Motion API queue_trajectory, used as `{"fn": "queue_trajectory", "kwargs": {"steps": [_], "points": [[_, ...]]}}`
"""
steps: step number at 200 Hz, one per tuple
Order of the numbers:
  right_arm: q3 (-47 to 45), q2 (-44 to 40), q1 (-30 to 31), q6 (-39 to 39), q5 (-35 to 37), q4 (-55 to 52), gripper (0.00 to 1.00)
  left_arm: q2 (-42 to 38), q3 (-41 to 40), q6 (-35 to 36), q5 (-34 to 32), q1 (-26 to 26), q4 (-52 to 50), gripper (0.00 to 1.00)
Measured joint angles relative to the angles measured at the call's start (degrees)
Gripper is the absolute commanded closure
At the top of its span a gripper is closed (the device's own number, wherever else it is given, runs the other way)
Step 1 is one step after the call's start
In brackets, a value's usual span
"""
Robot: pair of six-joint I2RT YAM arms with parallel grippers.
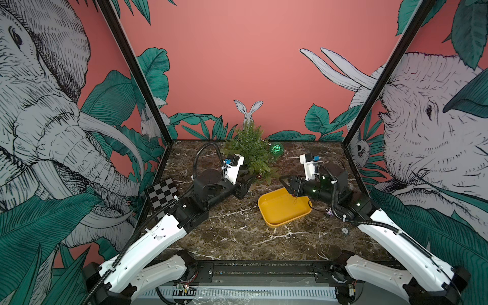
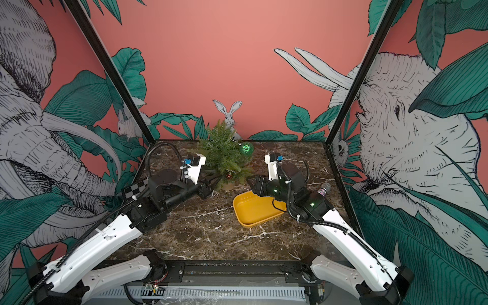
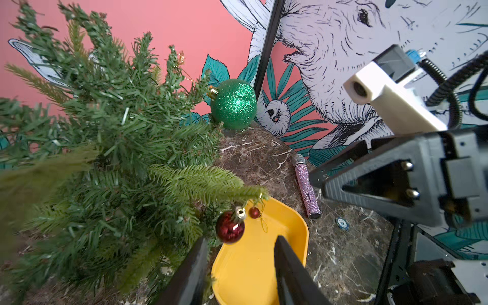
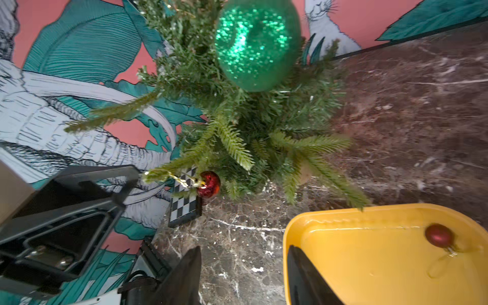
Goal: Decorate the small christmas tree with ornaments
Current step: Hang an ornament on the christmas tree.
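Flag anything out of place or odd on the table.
Two stray items lie on the table: a glittery purple cylinder on its side and a small blue disc near it, neither an ornament. One dark-red ball sits in the yellow tray, not on the tree. Nothing looks spilled or broken.

A robotics lab test cell, not a home: a marble-patterned tabletop [image 1: 237, 237] is boxed in by black frame posts [image 1: 132, 71] and printed jungle-mural wall panels [image 1: 250, 52]. A left arm [image 1: 158, 235] and right arm [image 1: 393, 239] are mounted on a rail [image 1: 261, 272] at its near edge. 1 checkerboard calibration card [image 1: 161, 195] leans at its left edge.
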Motion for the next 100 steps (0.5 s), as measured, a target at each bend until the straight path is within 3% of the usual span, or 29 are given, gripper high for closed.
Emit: {"fn": "queue_trajectory", "kwargs": {"steps": [61,100], "points": [[-4.5,1.0,0.0,-1.3,11.4,-7.0,0.52,-6.3,-6.6,0.1,2.3,0.0,-2.3,0.44],[-6.9,7.9,-0.1,-4.0,16.9,-8.9,0.55,-9.2,-10.4,-0.6,3.1,0.0,-3.7,0.44]]}}
